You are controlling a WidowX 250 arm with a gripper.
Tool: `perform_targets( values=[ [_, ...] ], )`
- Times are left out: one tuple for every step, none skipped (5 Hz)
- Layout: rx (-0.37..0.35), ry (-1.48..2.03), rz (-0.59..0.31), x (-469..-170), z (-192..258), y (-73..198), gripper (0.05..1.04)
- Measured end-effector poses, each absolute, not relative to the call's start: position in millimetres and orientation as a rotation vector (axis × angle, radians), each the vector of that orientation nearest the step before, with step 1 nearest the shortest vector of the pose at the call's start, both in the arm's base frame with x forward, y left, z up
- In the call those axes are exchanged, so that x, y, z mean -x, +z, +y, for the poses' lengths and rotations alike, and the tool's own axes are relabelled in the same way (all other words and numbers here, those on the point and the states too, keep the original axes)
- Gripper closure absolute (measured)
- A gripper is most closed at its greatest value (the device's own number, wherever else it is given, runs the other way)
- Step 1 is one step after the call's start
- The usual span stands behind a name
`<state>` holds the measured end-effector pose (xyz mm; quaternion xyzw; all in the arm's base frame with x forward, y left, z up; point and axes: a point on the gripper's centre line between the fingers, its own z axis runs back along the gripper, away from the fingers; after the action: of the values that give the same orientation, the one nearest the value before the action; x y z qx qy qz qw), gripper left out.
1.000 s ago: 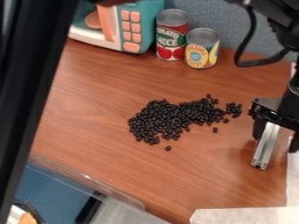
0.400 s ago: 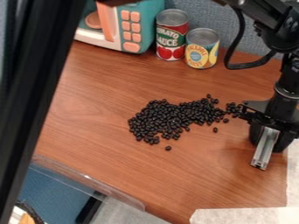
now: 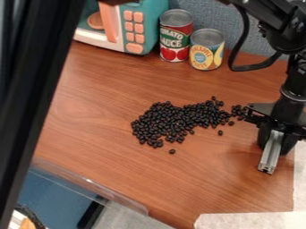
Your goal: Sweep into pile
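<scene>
The beans [image 3: 179,120] lie to the view's left of your gripper [image 3: 277,139], strung roughly towards it; you can't quite tell whether it clamps the bar [image 3: 270,154].

Soft, fairly bright light, faint sheen on tabletop [image 3: 209,188], muted shadows

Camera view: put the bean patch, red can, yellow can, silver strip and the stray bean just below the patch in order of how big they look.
Largest to smallest:
1. Bean patch
2. Red can
3. Yellow can
4. Silver strip
5. Stray bean
</scene>
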<state>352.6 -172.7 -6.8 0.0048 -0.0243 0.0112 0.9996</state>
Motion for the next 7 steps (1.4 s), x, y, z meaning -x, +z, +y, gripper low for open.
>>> perform_targets(
  values=[
    [-0.011, 0.042, -0.041, -350.9, -167.6, -7.1, 0.625],
    [-0.030, 0.050, -0.021, -350.1, -163.1, -5.8, 0.336],
    [-0.031, 0.055, -0.023, -351.1, -162.0, -5.5, 0.081],
    [-0.022, 0.056, -0.040, -356.0, -164.4, -1.6, 0.077],
    [-0.017, 0.052, -0.044, -357.8, -165.7, 0.3, 0.083],
    [-0.012, 0.051, -0.046, -358.7, -166.8, 1.3, 0.134],
    [-0.004, 0.040, -0.057, -360.5, -168.1, 1.4, 0.424]
  ],
)
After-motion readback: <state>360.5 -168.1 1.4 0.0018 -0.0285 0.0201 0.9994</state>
